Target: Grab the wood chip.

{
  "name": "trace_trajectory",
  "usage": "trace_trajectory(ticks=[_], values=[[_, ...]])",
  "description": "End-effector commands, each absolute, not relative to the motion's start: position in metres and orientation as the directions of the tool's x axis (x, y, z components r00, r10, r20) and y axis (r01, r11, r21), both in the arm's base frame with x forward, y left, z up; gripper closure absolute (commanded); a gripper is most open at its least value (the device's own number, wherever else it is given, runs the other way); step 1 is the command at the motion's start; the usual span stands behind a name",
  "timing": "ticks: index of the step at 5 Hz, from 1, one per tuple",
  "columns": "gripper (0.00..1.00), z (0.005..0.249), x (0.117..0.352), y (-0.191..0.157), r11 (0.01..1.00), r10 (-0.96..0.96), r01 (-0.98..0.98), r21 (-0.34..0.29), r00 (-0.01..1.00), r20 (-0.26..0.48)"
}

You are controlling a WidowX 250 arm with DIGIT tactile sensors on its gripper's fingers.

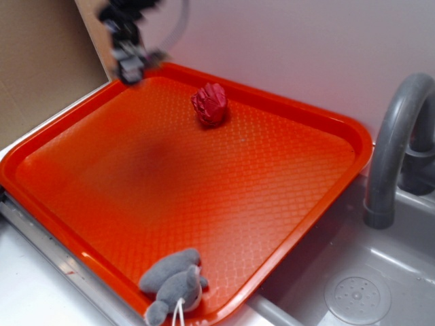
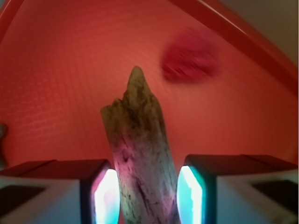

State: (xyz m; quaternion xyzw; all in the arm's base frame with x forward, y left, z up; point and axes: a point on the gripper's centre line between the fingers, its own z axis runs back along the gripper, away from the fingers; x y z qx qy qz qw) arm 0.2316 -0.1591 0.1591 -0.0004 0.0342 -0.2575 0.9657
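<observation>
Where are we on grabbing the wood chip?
Looks done: the rough tan-brown wood chip sits between the gripper fingers in the wrist view. Exterior view shows the gripper raised over the orange tray's far corner. Only holding remains.

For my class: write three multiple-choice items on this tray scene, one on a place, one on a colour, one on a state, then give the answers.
1. Where is the grey plush toy?
A. At the tray's near edge
B. In the sink
C. Beside the red ball

2. What colour is the tray?
A. Blue
B. Orange-red
C. Green

3. What is between the gripper fingers?
A. Nothing
B. The red ball
C. The wood chip

Answers: 1 A, it lies on the near rim. 2 B, both views show it. 3 C, the wrist view shows the chip between them.
</observation>
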Motion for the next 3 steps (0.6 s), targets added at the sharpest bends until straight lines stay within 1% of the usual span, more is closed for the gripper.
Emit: trace_trajectory(ticks=[1, 2, 3], values=[[1.0, 0.2289, 0.1839, -0.1262, 0.999, -0.015, 0.017, -0.033, 0.998, 0.054], [1.0, 0.2371, 0.1761, -0.1258, 0.973, 0.23, -0.23, -0.015, 0.967, 0.109], [1.0, 0.234, 0.177, -0.1238, 0.946, 0.325, -0.321, -0.051, 0.942, 0.087]])
